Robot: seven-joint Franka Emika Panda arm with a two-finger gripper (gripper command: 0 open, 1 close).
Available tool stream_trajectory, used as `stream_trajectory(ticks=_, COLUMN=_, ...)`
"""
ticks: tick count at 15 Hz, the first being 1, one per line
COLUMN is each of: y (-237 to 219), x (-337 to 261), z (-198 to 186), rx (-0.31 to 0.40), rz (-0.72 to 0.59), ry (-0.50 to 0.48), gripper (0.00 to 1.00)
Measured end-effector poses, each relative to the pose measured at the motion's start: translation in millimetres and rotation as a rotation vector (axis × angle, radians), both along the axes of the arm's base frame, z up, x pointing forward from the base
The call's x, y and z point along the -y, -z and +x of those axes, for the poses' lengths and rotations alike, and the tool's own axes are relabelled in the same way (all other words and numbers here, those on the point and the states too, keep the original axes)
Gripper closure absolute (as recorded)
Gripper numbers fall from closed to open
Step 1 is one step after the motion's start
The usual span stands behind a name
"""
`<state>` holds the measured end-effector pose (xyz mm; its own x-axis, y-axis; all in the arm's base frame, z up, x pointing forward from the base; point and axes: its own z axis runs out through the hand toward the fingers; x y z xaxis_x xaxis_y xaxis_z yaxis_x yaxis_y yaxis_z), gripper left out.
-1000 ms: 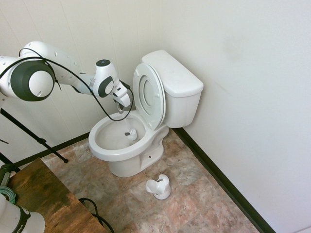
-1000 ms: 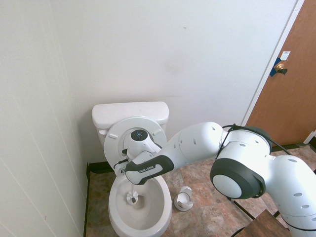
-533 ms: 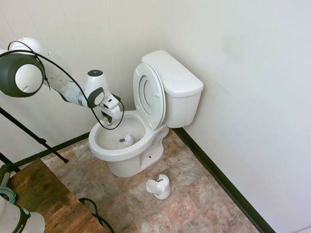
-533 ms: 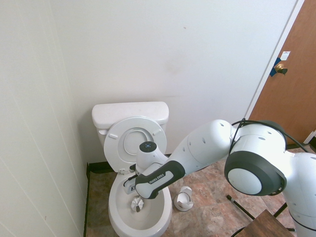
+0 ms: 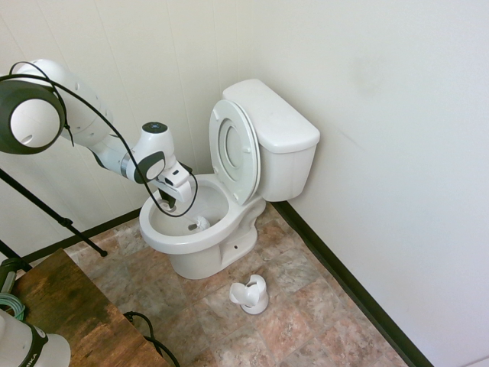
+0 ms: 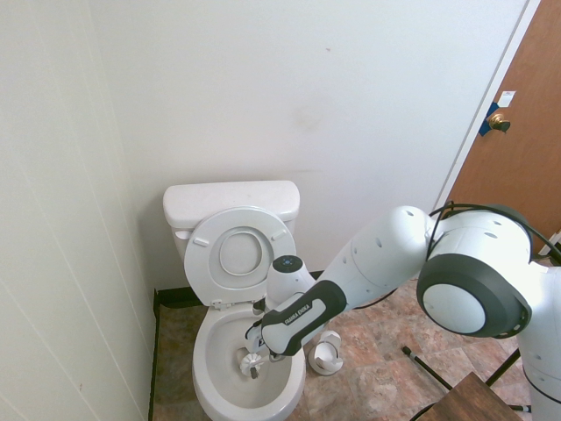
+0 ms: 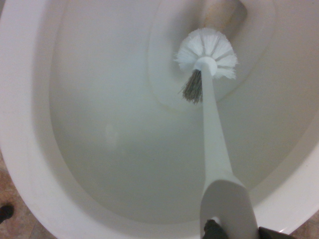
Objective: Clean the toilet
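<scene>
Small bathroom, tiled floor. Toilet (image 5: 229,191) seat raised for access. Gripper (image 6: 259,340) fingers clamped on brush (image 7: 207,57), head down in bowl for scrubbing. Brush holder (image 5: 250,294) on floor.

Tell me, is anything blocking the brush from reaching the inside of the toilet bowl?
Nothing visible does. The seat is tipped up against the tank, leaving the toilet open, and the brush held by the end effector is already down inside the bowl.
</scene>
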<state>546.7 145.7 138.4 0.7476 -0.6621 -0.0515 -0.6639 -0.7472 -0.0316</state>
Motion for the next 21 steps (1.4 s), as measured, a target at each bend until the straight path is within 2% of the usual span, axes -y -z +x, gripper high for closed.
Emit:
stream_trajectory(ticks=6, y=-20.3, x=52.6, z=15.3, rx=0.002, rz=0.023, ry=0.062, gripper=1.0)
stream_trajectory(ticks=11, y=-39.7, x=82.3, z=59.7, rx=0.049, rz=0.05, ry=0.101, gripper=1.0)
stream_trajectory(ticks=16, y=-40.3, x=56.1, z=99.4, rx=0.102, rz=0.076, ry=0.067, gripper=1.0)
stream_trajectory(ticks=21, y=-48.4, x=5.2, z=103.8, rx=0.123, rz=0.088, ry=0.025, gripper=1.0)
